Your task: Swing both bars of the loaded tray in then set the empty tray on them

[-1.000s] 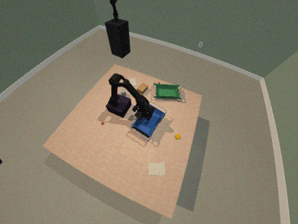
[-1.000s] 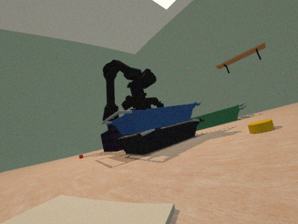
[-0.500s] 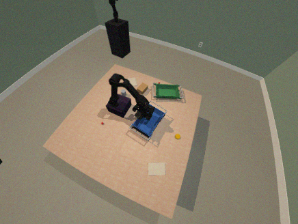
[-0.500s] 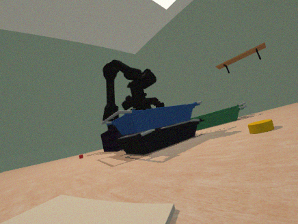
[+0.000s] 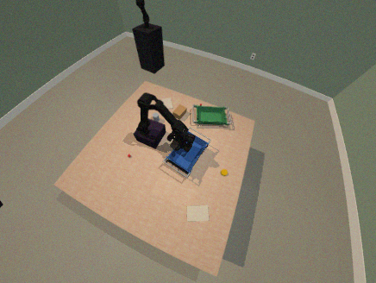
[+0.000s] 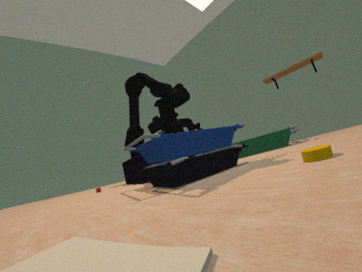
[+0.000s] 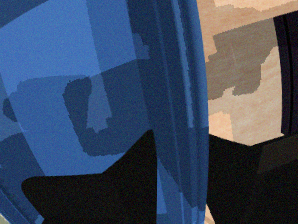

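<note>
The blue tray (image 5: 183, 159) (image 6: 187, 143) (image 7: 45, 45) is over the black tray (image 6: 195, 167), which stands on the table. In the exterior view the blue tray looks roughly parallel to the black tray's rim, with its underside close to it. A grey bar (image 6: 179, 161) shows at the black tray's near rim; how far both bars lie across its top is hidden. The blocks inside are hidden too. My gripper (image 7: 165, 133) is shut on the blue tray's side wall nearest the arm base, one finger inside and one outside. Whether the blue tray bears on the bars cannot be told.
A green tray (image 5: 211, 116) (image 6: 266, 143) with wire bars stands at the back. A yellow disc (image 5: 224, 172) (image 6: 317, 153) lies right of the trays. A flat pale pad (image 5: 197, 213) (image 6: 124, 257), a tan block (image 5: 179, 111) and a small red cube (image 5: 129, 155) (image 6: 98, 190) lie on the table.
</note>
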